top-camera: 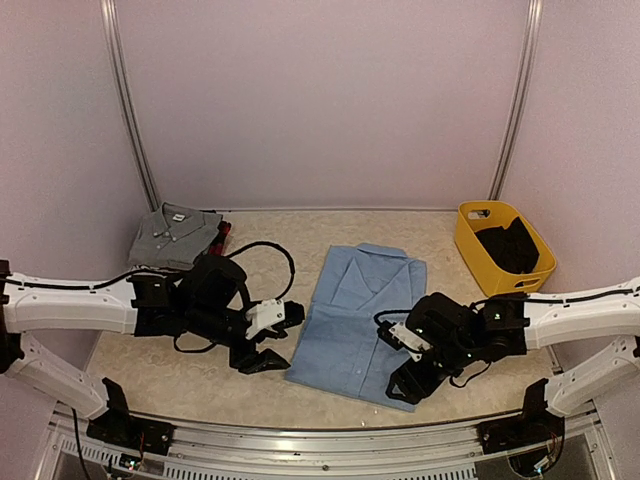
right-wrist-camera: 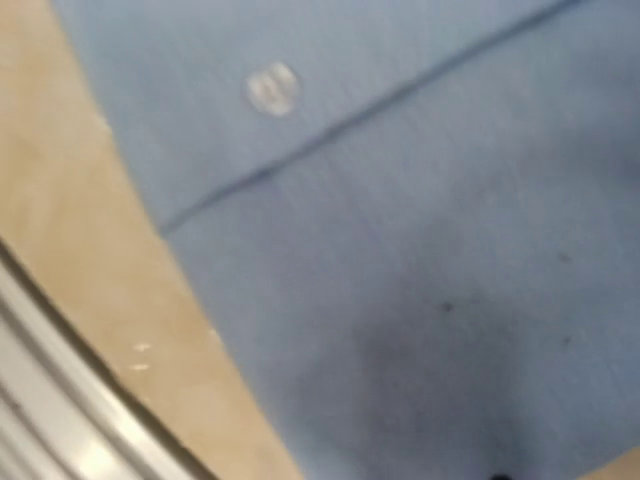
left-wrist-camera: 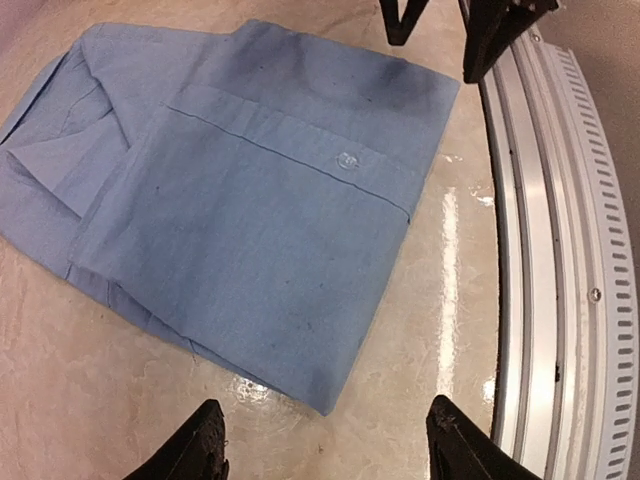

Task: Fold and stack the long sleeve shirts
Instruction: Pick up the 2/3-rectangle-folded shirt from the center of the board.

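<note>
— Where are the shirts?
— The folded light blue button-up cloth shirt (top-camera: 355, 320) lies flat in the middle of the beige stone-patterned counter (top-camera: 430, 235), collar at the far end. The folded grey collared shirt (top-camera: 175, 235) sits at the far left, on top of a red-and-black plaid shirt (top-camera: 222, 232) whose edge peeks out on its right.
— And your claws?
— My left claw (left-wrist-camera: 325, 405) hangs wide with nothing in it, just beside the blue shirt's near left corner. My right claw (top-camera: 405, 388) is low over the near right corner. Its own camera is blurred, but from my left wrist its two fingers (left-wrist-camera: 490, 40) stand apart. Whether it touches the cloth, I cannot tell.
— Anything else?
— A yellow plastic basket (top-camera: 472, 252) at the far right, something dark inside.
</note>
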Tool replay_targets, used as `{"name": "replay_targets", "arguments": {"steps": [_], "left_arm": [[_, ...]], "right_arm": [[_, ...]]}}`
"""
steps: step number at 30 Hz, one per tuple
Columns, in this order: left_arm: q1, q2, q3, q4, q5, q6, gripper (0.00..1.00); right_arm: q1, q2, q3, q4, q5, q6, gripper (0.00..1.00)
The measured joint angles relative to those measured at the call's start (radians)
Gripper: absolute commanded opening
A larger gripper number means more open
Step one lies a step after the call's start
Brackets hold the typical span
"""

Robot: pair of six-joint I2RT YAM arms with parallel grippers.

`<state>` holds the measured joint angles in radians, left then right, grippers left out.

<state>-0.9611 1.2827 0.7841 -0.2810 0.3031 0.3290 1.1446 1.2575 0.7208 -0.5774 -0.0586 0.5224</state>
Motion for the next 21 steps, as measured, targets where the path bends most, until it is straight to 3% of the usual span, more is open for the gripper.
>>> {"name": "replay_targets", "arguments": {"steps": [9,21], "left_arm": [[-0.112,0.175,0.047,-0.031,-0.087,0.218,0.46],[-0.134,0.382,0.135,-0.069,-0.174,0.338,0.52]], "right_arm": [[0.000,-0.038,-0.058,0.044,-0.023,0.021,0.67],[0.000,-0.056,-0.104,0.090,-0.052,0.030,0.66]]}}
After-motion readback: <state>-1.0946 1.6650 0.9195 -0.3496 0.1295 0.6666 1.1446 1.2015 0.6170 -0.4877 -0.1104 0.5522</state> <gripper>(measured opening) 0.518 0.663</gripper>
